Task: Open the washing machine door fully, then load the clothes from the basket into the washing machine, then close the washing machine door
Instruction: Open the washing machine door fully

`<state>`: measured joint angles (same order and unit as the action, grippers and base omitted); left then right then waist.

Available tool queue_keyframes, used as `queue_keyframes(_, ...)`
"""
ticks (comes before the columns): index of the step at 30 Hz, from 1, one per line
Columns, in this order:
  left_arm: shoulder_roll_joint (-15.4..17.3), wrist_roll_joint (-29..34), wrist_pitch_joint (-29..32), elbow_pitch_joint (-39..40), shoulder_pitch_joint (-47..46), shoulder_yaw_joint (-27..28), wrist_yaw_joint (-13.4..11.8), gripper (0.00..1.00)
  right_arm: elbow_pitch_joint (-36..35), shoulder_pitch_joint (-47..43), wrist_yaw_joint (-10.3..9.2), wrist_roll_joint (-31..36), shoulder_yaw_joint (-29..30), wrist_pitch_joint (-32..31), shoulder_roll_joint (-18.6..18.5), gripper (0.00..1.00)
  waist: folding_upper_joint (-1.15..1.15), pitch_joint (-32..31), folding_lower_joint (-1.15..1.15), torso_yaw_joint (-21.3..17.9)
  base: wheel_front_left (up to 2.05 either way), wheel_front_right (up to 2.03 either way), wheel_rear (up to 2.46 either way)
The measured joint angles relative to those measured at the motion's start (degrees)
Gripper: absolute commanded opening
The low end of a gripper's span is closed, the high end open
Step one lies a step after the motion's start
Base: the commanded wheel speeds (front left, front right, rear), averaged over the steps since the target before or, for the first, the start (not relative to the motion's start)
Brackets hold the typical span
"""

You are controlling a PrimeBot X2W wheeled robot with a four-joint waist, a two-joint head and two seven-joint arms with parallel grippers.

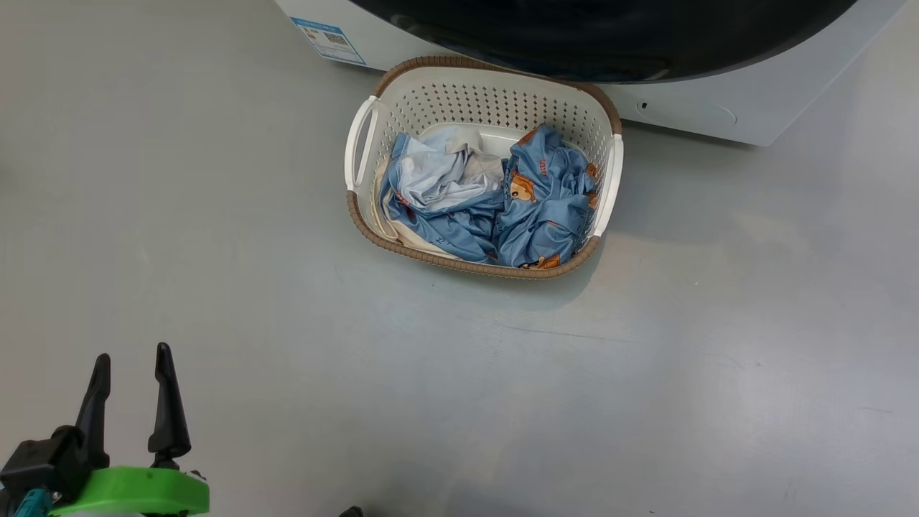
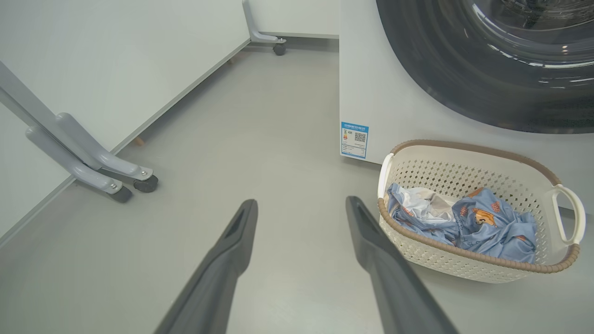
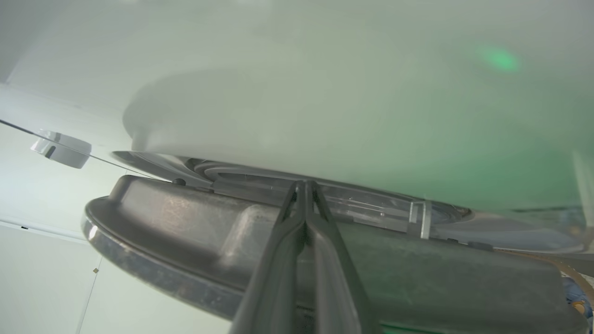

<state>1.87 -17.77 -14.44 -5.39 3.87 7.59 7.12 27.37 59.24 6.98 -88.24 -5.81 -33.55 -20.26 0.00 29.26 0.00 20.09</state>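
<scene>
At the lower left of the head view we see the left gripper (image 1: 134,353). Its two dark fingers are spread wide with nothing between them, over bare grey floor (image 1: 215,215) and well apart from everything else. Its wrist camera looks past the parted fingers at a grey wheeled frame (image 2: 93,162) against a white panel (image 2: 116,55) on the left. Further right come open floor and a blue sticker (image 2: 355,140) low on the corner of the washer (image 2: 385,83).

Right of the sticker the basket (image 1: 495,100) stands on the floor just in front of the washer. We cannot tell whether its far rim touches the white front. The clothes (image 1: 531,208) lie crumpled inside it, light blue fabric with orange prints toward the right and paler cloth toward the left.

Above the basket is the door (image 1: 610,43). In the left wrist view its black rim appears to lie flat against the washer's front.

The right gripper (image 3: 304,184) shows in its own wrist view with fingers pressed together, pinching nothing we can make out. Their tips sit at the seam between the door's rim and the washer's white front. Whether they touch either, we cannot tell.
</scene>
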Motion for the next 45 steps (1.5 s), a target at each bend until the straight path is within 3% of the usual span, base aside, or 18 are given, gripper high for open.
queue_keyframes(20, 0.9, -1.5, 0.0, -0.9, 0.0, 0.6, 0.0, 1.00, 0.4, 0.2, 0.01, -1.0, -1.2, -3.3, 0.2, 0.00, 0.00, -1.4, 0.00, -1.4, 0.00, 0.00, 0.00)
queue_keyframes(45, 0.9, -1.5, 0.0, -1.5, -0.4, 0.4, 0.0, 1.00, 1.5, 0.2, 0.01, -1.0, -2.4, -4.5, 0.5, 0.00, 0.00, -0.7, 0.00, -0.4, 0.00, 0.00, 0.00)
